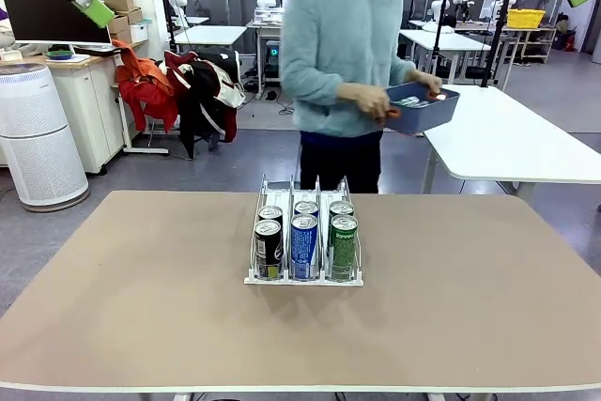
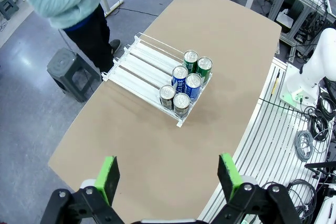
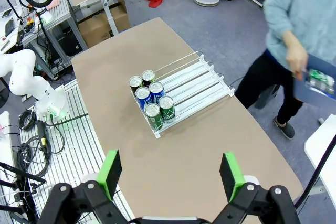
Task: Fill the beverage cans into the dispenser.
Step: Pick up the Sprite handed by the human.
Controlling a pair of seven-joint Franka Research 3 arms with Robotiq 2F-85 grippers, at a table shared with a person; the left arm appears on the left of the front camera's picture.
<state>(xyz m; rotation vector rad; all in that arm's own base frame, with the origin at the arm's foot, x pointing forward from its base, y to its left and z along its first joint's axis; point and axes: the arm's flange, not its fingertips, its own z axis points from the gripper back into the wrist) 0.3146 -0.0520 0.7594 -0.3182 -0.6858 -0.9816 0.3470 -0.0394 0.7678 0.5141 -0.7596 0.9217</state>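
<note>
Position of the dispenser relative to the two raised grippers.
Left gripper and right gripper both hang high above the near table edge, jaws spread wide and empty. The dispenser sits at mid-table, ahead of and below each, so neither arm appears clearly nearer. Its long axis runs from the robot's side toward the person. Six beverage cans stand upright, two per lane, packed against the robot-side end: black on the left, blue in the middle, green on the right. The far halves of the lanes are bare. The person at the far side holds a dark blue bin off to the right, apparently with more cans. Any handover would probably favour the right arm.
</note>
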